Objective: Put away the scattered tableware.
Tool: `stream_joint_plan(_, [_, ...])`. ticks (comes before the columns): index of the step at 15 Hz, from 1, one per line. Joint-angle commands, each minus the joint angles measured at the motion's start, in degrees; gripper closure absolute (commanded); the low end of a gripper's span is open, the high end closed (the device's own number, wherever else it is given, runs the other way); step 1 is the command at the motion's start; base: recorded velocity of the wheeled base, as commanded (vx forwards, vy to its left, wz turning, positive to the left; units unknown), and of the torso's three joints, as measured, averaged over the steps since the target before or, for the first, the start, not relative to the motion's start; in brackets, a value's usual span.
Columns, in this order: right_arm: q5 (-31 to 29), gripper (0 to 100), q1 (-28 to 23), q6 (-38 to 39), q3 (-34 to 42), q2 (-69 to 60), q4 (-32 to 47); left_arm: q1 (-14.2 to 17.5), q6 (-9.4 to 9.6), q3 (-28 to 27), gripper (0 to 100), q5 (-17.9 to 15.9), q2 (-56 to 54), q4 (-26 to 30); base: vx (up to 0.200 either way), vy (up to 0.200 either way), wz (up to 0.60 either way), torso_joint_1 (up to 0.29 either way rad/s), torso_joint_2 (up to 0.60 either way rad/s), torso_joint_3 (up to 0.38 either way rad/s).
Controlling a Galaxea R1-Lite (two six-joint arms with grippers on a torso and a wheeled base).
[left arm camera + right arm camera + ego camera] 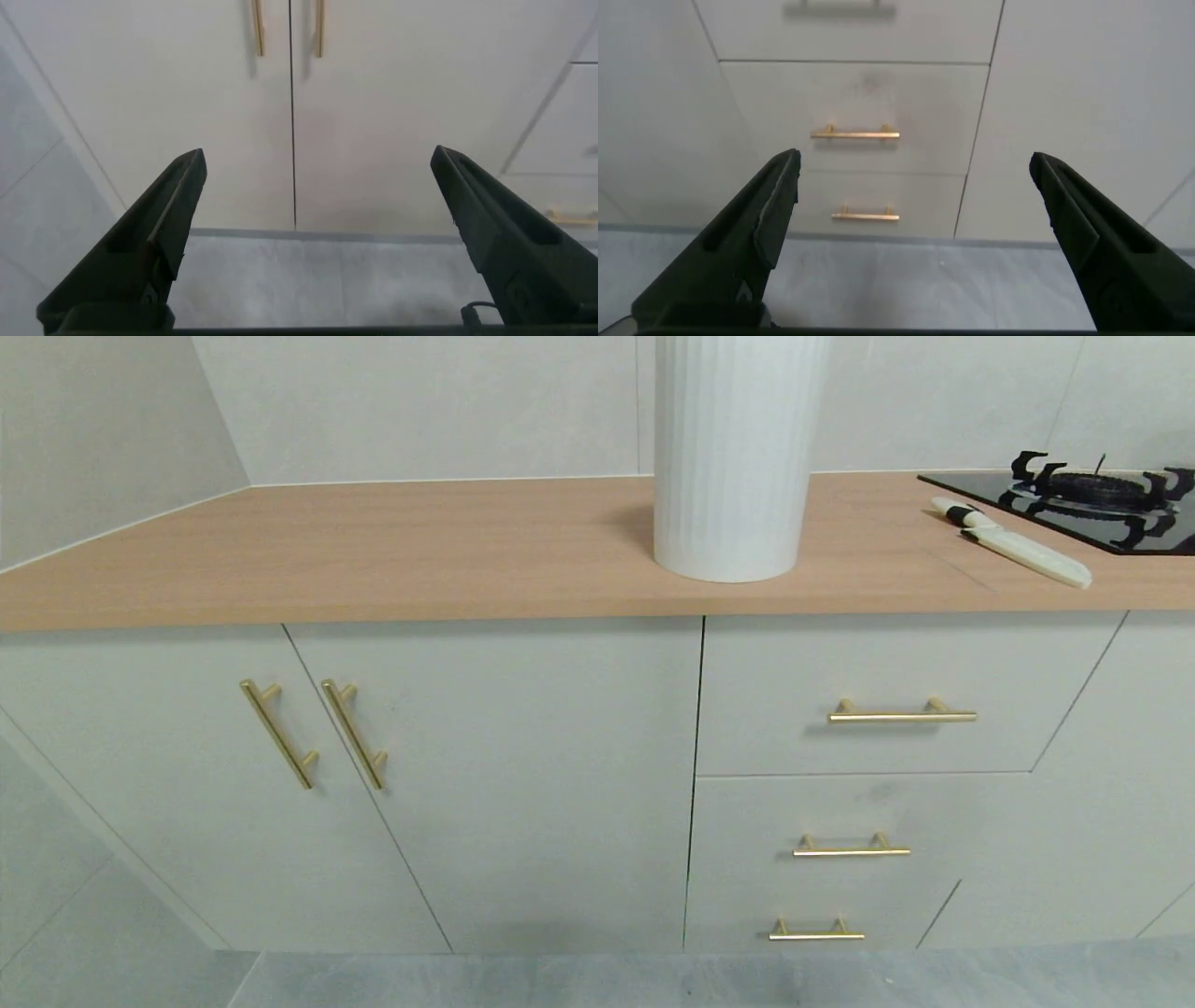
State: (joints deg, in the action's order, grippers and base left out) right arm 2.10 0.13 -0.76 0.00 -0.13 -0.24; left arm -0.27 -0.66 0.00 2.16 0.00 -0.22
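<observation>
A long wooden countertop (420, 551) with a warm, fine grain runs across the head view, meeting smooth pale grey wall tiles (420, 406) that turn a corner at the far left; below it stands a flat, matt pale grey cabinet front, and below that a grey tiled floor (560, 980); on the left, two plain cabinet doors (523, 775) carry a pair of slim brass bar handles (278, 733) set upright side by side; towards the middle, a tall white ribbed cylindrical container (731, 457) stands upright on the counter near its front edge; under it to the right, three stacked drawers each bear a level brass bar pull (902, 714); on the right of the counter, well apart from the container, a cream-coloured knife (1013, 543) with a dark band near its handle lies flat and slanted, just beside the front edge of a glossy black glass hob (1074, 513) topped by a black pronged burner grate (1102, 485); the left gripper (318, 163) hangs low before the doors, its dark tapered fingers spread wide around nothing; the right gripper (915, 161) hangs low facing the lower drawers, its jaws likewise wide apart and bare.
</observation>
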Motion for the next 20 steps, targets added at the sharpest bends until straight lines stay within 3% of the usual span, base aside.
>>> stream_joint_plan(1, [0.0, 0, 0.0, 0.0, 0.0, 0.1, 0.0, 0.0, -0.04, 0.0, 0, 0.0, 0.1, 0.0, 0.200, 0.000, 0.00, 0.002, 0.00, 0.002])
stream_joint_plan(9, [0.0, 0, 0.0, 0.0, 0.0, 0.1, 0.0, 0.0, -0.04, 0.0, 0, 0.0, 0.1, 0.0, 0.200, 0.000, 0.00, 0.002, 0.00, 0.002])
stream_joint_plan(18, [0.0, 0, 0.0, 0.0, 0.0, 0.1, 0.0, 0.0, -0.04, 0.0, 0, 0.0, 0.0, 0.0, 0.000, 0.000, 0.00, 0.000, 0.00, 0.000])
stream_joint_plan(20, [0.0, 0, 0.0, 0.0, 0.0, 0.1, 0.0, 0.0, -0.04, 0.0, 0, 0.0, 0.1, 0.0, 0.000, -0.200, 0.00, 0.007, 0.00, 0.002])
